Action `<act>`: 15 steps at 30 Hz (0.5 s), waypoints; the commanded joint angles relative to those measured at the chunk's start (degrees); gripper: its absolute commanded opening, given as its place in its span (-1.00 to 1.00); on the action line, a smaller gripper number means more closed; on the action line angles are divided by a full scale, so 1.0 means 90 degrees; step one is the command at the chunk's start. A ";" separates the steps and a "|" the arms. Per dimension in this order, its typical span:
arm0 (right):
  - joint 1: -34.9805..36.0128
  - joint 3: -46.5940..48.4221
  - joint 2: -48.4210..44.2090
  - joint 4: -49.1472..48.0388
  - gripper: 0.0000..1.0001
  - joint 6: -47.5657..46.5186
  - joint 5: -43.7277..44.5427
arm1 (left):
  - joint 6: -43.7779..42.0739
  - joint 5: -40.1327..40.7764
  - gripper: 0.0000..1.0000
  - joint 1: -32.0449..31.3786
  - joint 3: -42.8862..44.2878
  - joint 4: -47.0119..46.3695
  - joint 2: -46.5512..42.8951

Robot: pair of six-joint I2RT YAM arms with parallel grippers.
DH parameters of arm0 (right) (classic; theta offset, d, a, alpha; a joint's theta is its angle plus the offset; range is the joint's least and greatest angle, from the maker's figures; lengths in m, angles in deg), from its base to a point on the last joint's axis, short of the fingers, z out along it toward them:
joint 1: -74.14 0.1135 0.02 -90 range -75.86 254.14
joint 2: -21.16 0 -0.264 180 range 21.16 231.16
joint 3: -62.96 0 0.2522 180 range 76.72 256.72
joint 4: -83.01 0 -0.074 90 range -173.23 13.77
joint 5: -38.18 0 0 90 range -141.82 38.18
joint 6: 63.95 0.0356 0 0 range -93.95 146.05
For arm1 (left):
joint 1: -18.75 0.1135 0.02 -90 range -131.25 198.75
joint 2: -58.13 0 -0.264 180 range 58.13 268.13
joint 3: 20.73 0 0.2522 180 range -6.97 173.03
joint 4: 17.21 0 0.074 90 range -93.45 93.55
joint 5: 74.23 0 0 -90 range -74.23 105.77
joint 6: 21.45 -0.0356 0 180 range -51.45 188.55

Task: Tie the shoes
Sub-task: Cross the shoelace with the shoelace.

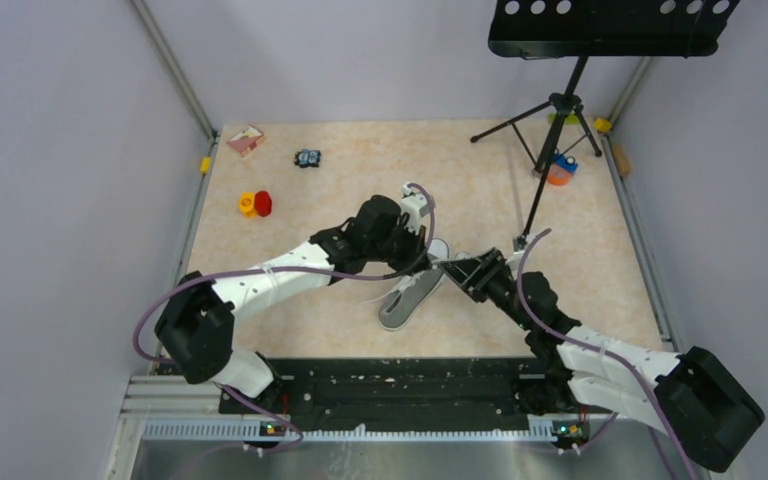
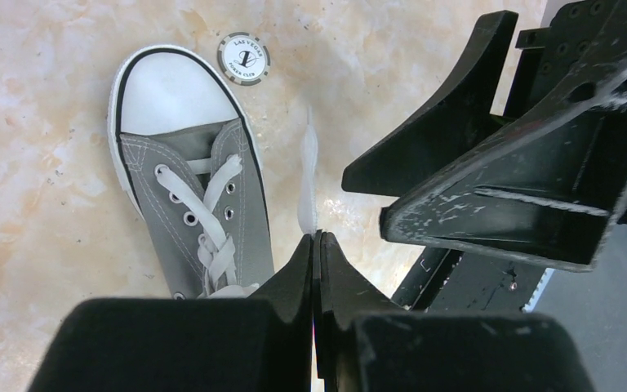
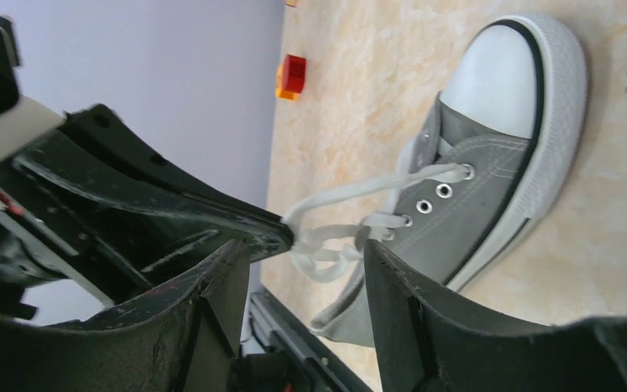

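Top external view had the sneaker (image 1: 407,300) at the middle of the surface (image 1: 360,190), its long axis running from heel at 7 o'clock to toe cap at 1 o'clock, with both arms meeting near its toe end. The left pincer (image 2: 314,241) was clenched on a lace (image 2: 309,163), which ran from its tips toward 12 o'clock in its own wrist view, just beside the shoe's 3 o'clock flank (a poker chip (image 2: 243,58) lay near the toe cap). The right pincer (image 3: 306,249) stood released, its fingers straddling the crossed strands drawn out of the eyelets; the sneaker lay toward 2 o'clock from it. Being nearer those strands, the right arm looked best placed to take the next hold, closing across the lace rather than along it.
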 commanded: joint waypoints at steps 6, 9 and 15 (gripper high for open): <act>-0.0121 0.0382 0.0596 -0.0828 0.11 0.1084 -0.0008 | -0.0116 0.0015 -1.00 0.0027 -0.0055 -0.0229 -0.0300; -0.0122 0.0407 0.0996 -0.1329 0.11 0.1245 -0.0110 | -0.0221 -0.0001 -1.00 0.0023 0.0054 -0.0053 -0.0299; -0.0122 0.0603 0.1547 -0.1795 0.02 0.1327 -0.0080 | -0.0368 -0.0062 -1.00 0.0024 0.0145 0.0109 -0.0273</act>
